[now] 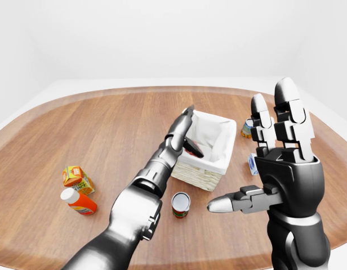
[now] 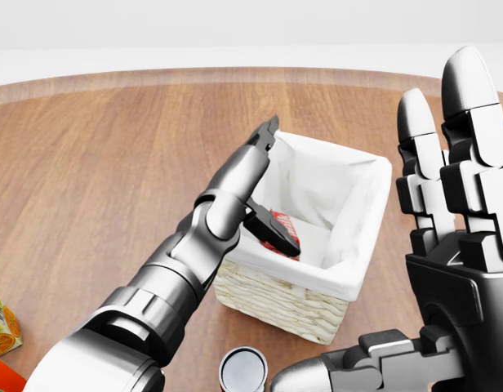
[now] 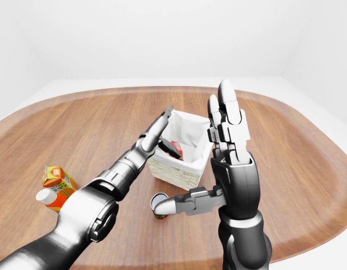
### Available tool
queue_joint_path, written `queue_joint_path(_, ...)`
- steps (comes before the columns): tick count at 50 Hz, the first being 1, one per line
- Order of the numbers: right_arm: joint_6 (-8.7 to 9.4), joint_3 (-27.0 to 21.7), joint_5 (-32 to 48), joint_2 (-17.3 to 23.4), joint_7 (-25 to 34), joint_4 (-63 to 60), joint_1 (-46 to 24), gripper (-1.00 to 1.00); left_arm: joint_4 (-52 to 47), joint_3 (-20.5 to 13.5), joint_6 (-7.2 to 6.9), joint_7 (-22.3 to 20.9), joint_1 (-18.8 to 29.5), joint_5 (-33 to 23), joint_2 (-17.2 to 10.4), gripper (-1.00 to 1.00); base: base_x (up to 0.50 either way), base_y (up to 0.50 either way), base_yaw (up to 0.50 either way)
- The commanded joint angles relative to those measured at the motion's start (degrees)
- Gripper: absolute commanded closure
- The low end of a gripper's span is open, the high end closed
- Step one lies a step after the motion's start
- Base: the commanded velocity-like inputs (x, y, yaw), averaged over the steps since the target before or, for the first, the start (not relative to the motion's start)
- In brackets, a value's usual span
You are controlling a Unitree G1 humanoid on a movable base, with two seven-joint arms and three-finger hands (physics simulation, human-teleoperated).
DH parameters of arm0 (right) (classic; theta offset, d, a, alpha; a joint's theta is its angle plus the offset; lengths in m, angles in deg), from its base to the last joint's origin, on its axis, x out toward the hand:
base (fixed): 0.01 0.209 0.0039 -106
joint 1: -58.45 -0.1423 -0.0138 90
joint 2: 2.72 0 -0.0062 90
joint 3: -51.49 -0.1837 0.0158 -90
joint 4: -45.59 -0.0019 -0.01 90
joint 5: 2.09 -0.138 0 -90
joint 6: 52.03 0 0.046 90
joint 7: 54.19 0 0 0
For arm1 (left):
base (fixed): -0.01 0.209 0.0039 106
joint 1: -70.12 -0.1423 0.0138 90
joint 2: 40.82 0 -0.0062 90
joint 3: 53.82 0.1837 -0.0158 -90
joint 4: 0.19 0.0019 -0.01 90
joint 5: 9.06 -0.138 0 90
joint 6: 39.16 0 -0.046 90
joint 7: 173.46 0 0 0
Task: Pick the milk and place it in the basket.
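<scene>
All three views look down and ahead from the robot's head over its arms onto the wooden table (image 1: 78, 124) — the head view sits closest, cropped tight on the basket (image 2: 284, 306); the two eye views take in the whole tabletop, sharing nearly everything, slightly offset sideways

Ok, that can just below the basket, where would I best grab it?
Probably round the can's curved wall, since it stands upright. Come from the view's right with the open right hand; the left arm crowds its left, the basket its top.
</scene>
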Motion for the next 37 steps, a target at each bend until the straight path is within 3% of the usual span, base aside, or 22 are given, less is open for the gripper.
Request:
queue_joint_path(1, 0.0, 0.02, 0.1, -0.01, 0.01, 0.33, 0.01, -1.0, -1.52, -0.91, 0.0, -0.46, 0.19, 2.55, 0.1, -1.0, 0.0, 0.0, 0.0)
queue_joint_path(8, 0.0, -0.03, 0.06, -0.02, 0.02, 0.3, 0.04, -1.0, -8.42, -3.08, 0.0, -5.98, -0.06, 13.77, 0.3, -1.0, 0.0, 0.0, 0.0)
queue_joint_path(12, 0.0, 0.02, 0.07, -0.01, 0.03, 0.3, 0.13, -1.0, -15.83, -2.6, 0.0, -8.46, -2.21, 20.23, -0.45, -1.0, 0.0, 0.0, 0.0)
queue_joint_path(18, 0.0, 0.9, 0.66, -0.01, -0.26, 1.31, 0.37, -1.0, -31.97, -0.82, 0.0, -11.53, -10.64, 25.79, -2.04, -1.0, 0.0, 0.0, 0.0)
queue_joint_path(23, 0.0, 0.72, 0.5, 0.02, -0.24, 1.55, 0.28, -1.0, -39.35, -0.44, 0.0, -13.3, -15.29, 28.72, -2.37, -1.0, 0.0, 0.0, 0.0)
queue_joint_path(25, 0.0, 0.49, 0.35, 0.0, -0.22, 1.74, 0.2, -1.0, -44.41, -0.73, -0.99, -15.55, -18.62, 32.95, -2.24, -1.0, 0.0, 0.0, 0.0)
queue_joint_path(27, 0.0, 0.76, 0.53, -0.03, -0.32, 1.88, 0.29, -1.0, -45.85, -0.95, -0.09, -15.28, -20.4, 34.72, -2.56, -1.0, 0.0, 0.0, 0.0)
queue_joint_path(28, 0.0, 1.03, 0.69, -0.02, -0.36, 1.9, 0.38, -1.0, -47.59, -1.57, -1.46, -16.7, -21.43, 38.04, -2.48, -1.0, 0.0, 0.0, 0.0)
queue_joint_path(30, 0.0, 1.2, 0.83, 0.04, -0.39, 1.77, 0.48, -1.0, -49.86, -1.97, -2.32, -18.16, -22.68, 42.47, -2.86, -1.0, 0.0, 0.0, 0.0)
queue_joint_path(32, 0.0, 1.04, 0.74, 0.03, -0.41, 2.12, 0.32, -1.0, -48.97, -2.23, -1.01, -17.89, -22.85, 43.75, -3.69, -1.0, 0.0, 0.0, 0.0)
queue_joint_path(33, 0.0, 1.05, 0.78, 0.03, -0.42, 2.45, 0.35, -1.0, -49.16, -3.35, -1.09, -19.08, -22.95, 47.51, -3.67, -1.0, 0.0, 0.0, 0.0)
queue_joint_path(34, 0.0, 1.08, 0.8, 0.03, -0.42, 2.57, 0.35, -1.0, -49.21, -3.69, -1.72, -19.46, -23.01, 49.85, -3.98, -1.0, 0.0, 0.0, 0.0)
queue_joint_path(35, 0.0, 1.2, 0.88, 0.02, -0.46, 2.67, 0.39, -1.0, -49.62, -5.57, -3.09, -20.74, -23.2, 56.09, -3.95, -1.0, 0.0, 0.0, 0.0)
queue_joint_path(37, 0.0, 1.4, 1.02, 0.03, -0.51, 2.83, 0.51, -1.0, -47.57, -6.37, -1.73, -21.18, -22.89, 61.54, -4.62, -1.0, 0.0, 0.0, 0.0)
